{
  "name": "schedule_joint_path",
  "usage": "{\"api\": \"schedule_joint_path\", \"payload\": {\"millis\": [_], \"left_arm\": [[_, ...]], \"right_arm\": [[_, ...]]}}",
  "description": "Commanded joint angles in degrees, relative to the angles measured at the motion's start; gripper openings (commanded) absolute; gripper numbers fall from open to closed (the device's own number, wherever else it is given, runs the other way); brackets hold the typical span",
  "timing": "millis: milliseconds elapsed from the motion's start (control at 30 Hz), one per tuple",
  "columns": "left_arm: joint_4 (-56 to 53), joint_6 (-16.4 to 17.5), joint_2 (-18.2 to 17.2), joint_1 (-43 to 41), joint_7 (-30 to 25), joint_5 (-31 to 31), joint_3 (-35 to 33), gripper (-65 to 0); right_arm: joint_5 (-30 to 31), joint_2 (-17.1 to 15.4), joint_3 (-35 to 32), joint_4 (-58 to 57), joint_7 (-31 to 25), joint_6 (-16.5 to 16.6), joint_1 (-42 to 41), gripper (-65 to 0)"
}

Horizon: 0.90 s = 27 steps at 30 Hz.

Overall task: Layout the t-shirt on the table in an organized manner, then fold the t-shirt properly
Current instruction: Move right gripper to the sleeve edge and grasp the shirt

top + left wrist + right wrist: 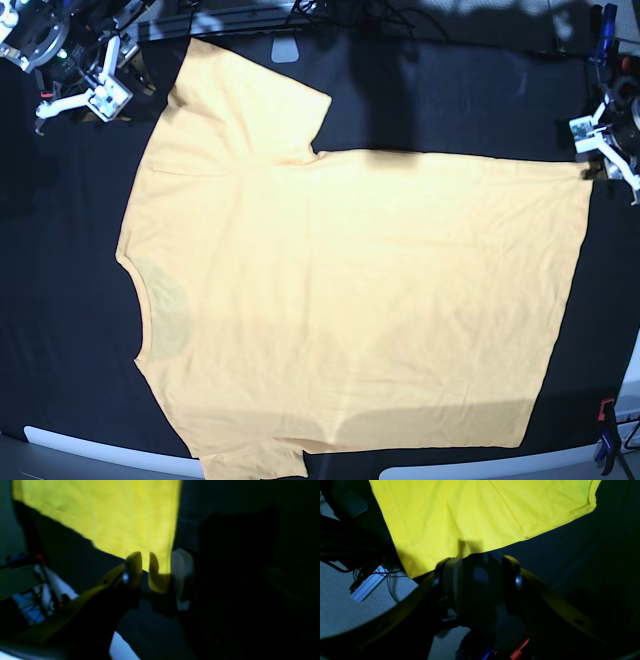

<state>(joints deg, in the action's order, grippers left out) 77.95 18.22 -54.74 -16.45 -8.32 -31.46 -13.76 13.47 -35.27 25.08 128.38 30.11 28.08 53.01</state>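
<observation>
Base view: the t-shirt (pixel 350 300) is lying spread flat across the table (pixel 60 330), neck opening toward the left, hem running down the right side, one sleeve reaching to the far left corner area, the other sleeve hanging past the near rim at lower left. Black cloth is showing in wide strips left of the neck and along the far edge right of the sleeve; a narrower strip is showing right of the hem. A white rim is running along the near edge, with a red clamp (pixel 604 410) sitting at the near right.

Left gripper (pixel 600 140): sitting at the far right, just beside the hem's far corner. In the left wrist view (pixel 160 572) the fingers are standing apart with a fold of yellow cloth lying between them; whether they are pressing on it cannot be told.

Right gripper (pixel 95 95): sitting at the far left, near the far sleeve's edge. In the right wrist view (pixel 481 577) the jaws are standing well apart over dark cloth, holding nothing, with the shirt's edge lying just beyond the fingertips.
</observation>
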Motion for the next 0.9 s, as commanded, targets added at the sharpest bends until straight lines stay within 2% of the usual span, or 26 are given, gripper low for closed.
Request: {"api": "schedule_joint_path", "payload": {"millis": [0, 300, 367, 467, 533, 600, 667, 767, 867], "left_arm": [[-0.4, 0.1, -0.4, 0.7, -0.3, 0.0, 0.4, -43.9], [-2.7, 0.1, 3.8, 4.2, 1.8, 0.0, 0.4, -44.3], [-2.7, 0.5, 4.2, 4.1, 2.1, 0.0, 0.4, -48.9], [-2.7, 0.5, 4.7, 4.1, 2.3, 0.1, 0.4, -64.0], [-2.7, 0.5, 4.8, 4.1, 2.3, 0.2, 0.4, -65.0], [-2.7, 0.5, 4.7, 4.1, 2.3, 1.8, 0.4, -65.0], [-2.7, 0.5, 4.8, 4.1, 2.2, 2.2, 0.4, -65.0], [-2.7, 0.5, 4.7, 4.1, 2.1, 1.9, 0.4, -65.0], [-2.7, 0.5, 4.7, 4.1, 2.3, 1.9, 0.4, -65.0]], "right_arm": [[0.4, -0.8, 0.3, 0.9, -0.7, -0.2, 0.2, -39.7], [0.4, -0.8, 0.3, 0.9, -0.7, -0.2, 0.2, -39.7], [0.4, -0.8, 0.3, 0.9, -0.7, -0.2, 0.2, -39.7], [0.4, -0.8, 0.3, 0.9, -0.7, -0.2, 0.2, -39.7], [-0.7, -0.8, 0.3, 0.9, -0.7, 1.7, 0.2, -39.7], [-3.9, -0.8, 0.2, 0.9, -0.7, 4.7, 0.2, -38.8], [-8.4, -0.9, -0.8, 0.9, -0.9, 5.6, 0.2, -34.6], [-13.5, -2.2, -3.3, 0.2, -2.8, 5.5, 0.2, -32.0], [-21.9, -3.9, -7.1, -0.6, -6.9, 4.2, 0.1, -32.0]]}}
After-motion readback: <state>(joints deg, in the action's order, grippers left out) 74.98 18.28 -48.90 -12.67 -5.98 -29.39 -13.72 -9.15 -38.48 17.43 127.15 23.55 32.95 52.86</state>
